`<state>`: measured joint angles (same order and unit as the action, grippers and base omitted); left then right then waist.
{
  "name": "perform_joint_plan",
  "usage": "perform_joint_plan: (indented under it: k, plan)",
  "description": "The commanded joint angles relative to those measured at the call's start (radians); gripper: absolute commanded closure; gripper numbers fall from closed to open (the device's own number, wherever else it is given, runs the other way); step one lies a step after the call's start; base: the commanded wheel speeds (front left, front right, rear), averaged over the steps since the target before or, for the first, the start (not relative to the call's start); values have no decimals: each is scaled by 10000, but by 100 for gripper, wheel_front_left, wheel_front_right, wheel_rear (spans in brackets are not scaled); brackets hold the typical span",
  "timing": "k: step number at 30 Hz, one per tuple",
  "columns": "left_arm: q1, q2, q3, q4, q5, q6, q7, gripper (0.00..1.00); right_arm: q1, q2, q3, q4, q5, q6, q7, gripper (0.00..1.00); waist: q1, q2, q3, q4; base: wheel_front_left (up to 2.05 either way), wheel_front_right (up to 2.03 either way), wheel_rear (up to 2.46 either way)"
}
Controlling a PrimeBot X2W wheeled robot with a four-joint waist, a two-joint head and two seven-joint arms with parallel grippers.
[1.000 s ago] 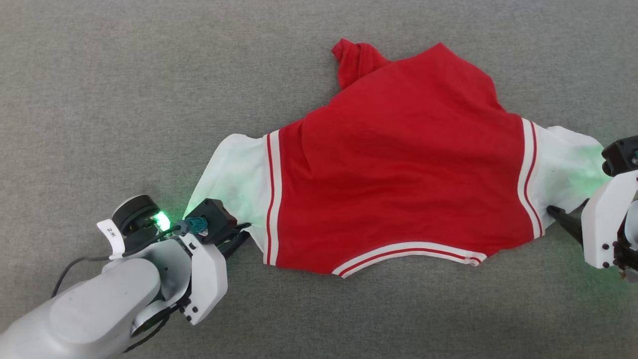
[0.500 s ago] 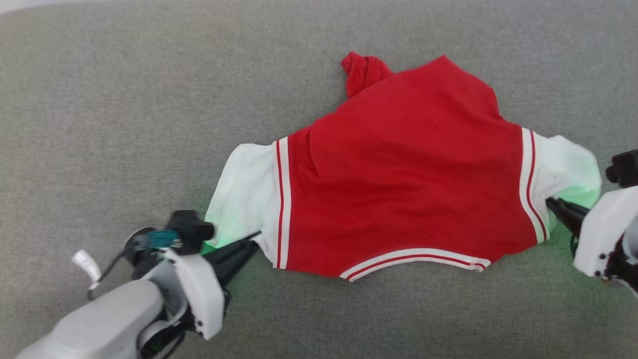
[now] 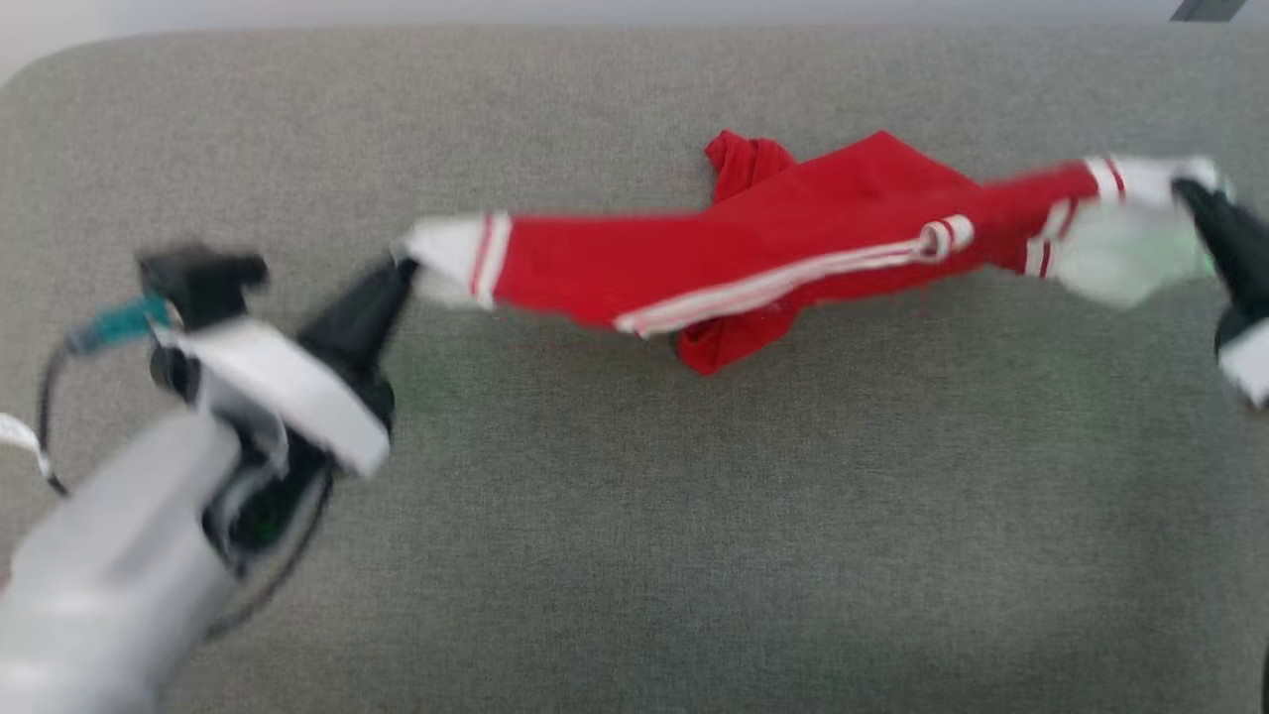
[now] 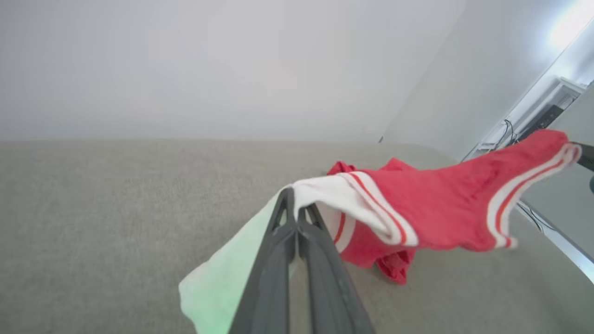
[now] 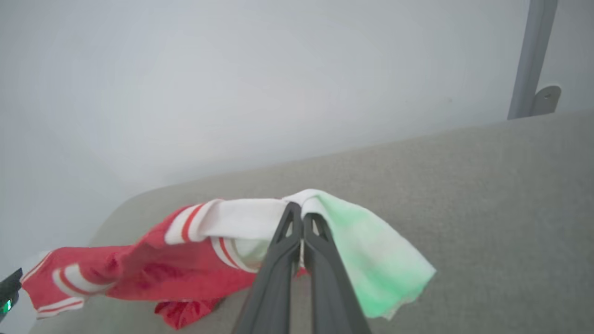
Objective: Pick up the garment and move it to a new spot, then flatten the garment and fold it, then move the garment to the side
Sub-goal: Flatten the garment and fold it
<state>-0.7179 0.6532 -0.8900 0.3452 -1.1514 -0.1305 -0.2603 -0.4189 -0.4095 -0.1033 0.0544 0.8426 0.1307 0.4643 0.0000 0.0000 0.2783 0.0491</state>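
**Shirt lifted and strung between my two grippers**

My left gripper (image 3: pixel 402 270) sits at about nine o'clock in the head view. Its fingers are pressed together on one white sleeve end of the garment (image 3: pixel 753 248), and my left wrist view shows white cloth pinched at the closed tips.

From there the garment runs toward three o'clock as a slack red band, raised at both ends. A red fold sags at six o'clock of its middle. Through the blur I cannot tell whether that fold touches the grey padded surface (image 3: pixel 634 555).

At about two o'clock my right gripper (image 3: pixel 1185 190) is clamped on the other white sleeve.

I judge this to be the first step: the garment is picked up and on its way to a new spot, with flattening and folding not yet begun.

Next, both arms should travel together with the same gap between them. They need enough height to carry the sagging fold clear. Then they lower evenly, so the cloth lands spread out rather than bunched.
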Motion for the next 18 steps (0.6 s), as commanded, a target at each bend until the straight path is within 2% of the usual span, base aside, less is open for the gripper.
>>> perform_joint_plan:
  k: [1, 5, 10, 16, 18]
  plan:
    - [-312, -98, 204, 169, 181, 52, -67, 100, -332, 69, -37, 86, -30, 0, -122, 100, 0, 0, 98, 20, 0, 0, 0]
    - [-1393, -920, 1041, 1255, -74, 46, -66, 100, -2192, 854, -413, 878, -199, 0, -380, 100, 0, 0, 593, 154, 0, 0, 0]
    - [-3839, -1671, 1792, 3002, -467, 61, 196, 100, -5238, 1370, -582, 2289, -911, 0, -618, 100, 0, 0, 1418, 216, 0, 0, 0]
    - [-7077, -2351, 2343, 5014, -358, 137, 230, 100, -9005, 1943, -972, 4739, -2058, 0, -1778, 100, 0, 0, 2105, 138, 0, 0, 0]
    - [-8485, -2574, 2574, 5734, -314, 93, 168, 100, -10641, 2026, -899, 5875, -2865, 0, -2542, 100, 0, 0, 2174, 92, 0, 0, 0]
